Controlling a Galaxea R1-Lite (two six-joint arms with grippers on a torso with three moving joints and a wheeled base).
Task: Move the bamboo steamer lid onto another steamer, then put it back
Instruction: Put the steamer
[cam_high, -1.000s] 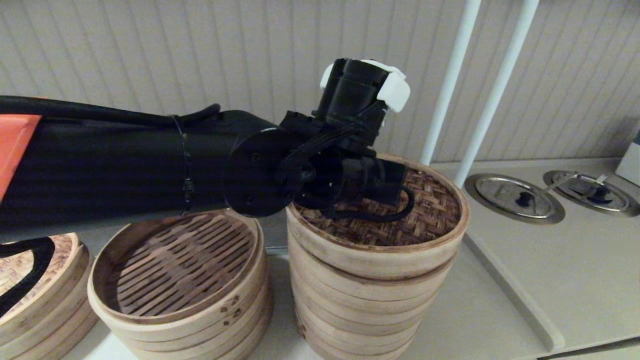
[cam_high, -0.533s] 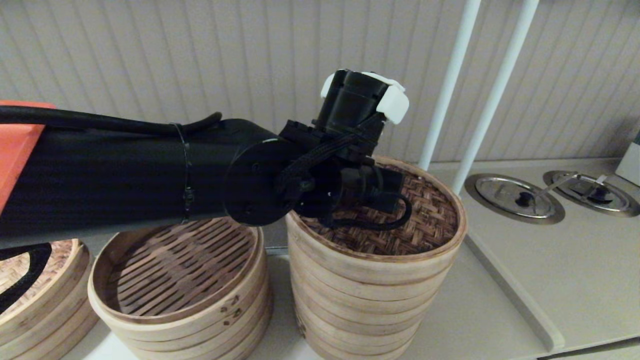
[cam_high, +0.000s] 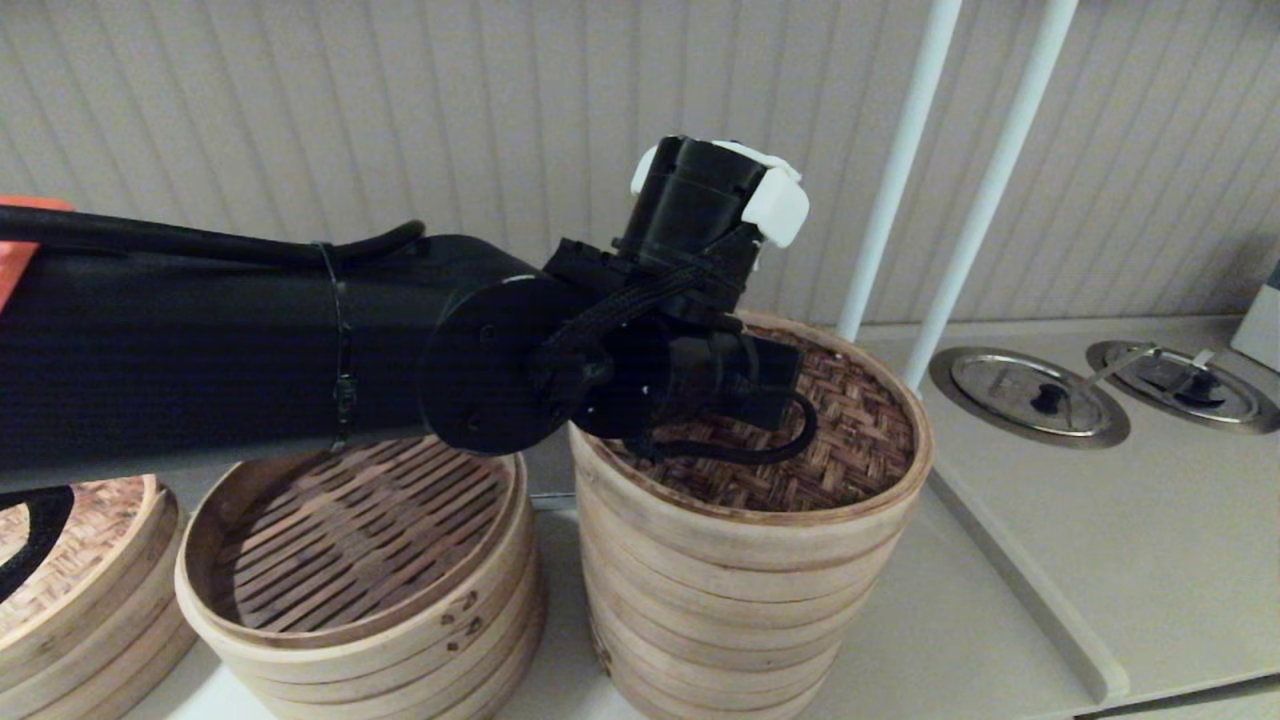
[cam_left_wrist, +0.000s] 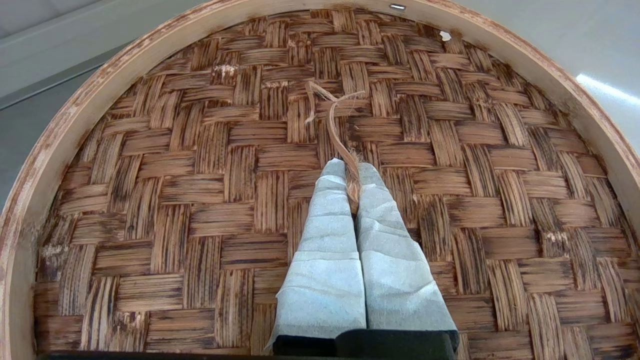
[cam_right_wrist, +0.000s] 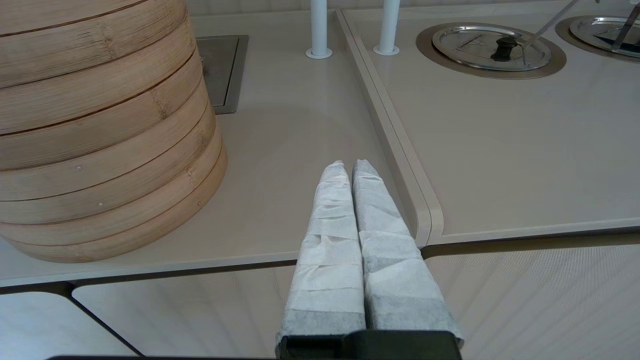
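Observation:
The bamboo steamer lid (cam_high: 850, 440), dark brown herringbone weave with a pale rim, sits level on top of the tallest steamer stack (cam_high: 730, 610) at the centre. My left gripper (cam_left_wrist: 350, 167) is shut on the thin fibre loop (cam_left_wrist: 334, 122) at the centre of the lid (cam_left_wrist: 200, 200). In the head view the left wrist hides the fingers. The stack's mesh lining is hidden under the lid. My right gripper (cam_right_wrist: 348, 164) is shut on nothing, in front of the counter, short of its front edge, to the right of the stack (cam_right_wrist: 100, 150).
A shorter open steamer with a slatted floor (cam_high: 350, 530) stands left of the stack. A tan-lidded steamer (cam_high: 90, 570) is at the far left. Two white poles (cam_high: 890, 190) rise behind. Steel round covers (cam_high: 1030, 395) sit in the raised counter on the right.
The lid has come down from slightly above the tall stack and now sits flush on it. My left arm has shifted a little to the left, still holding the loop.

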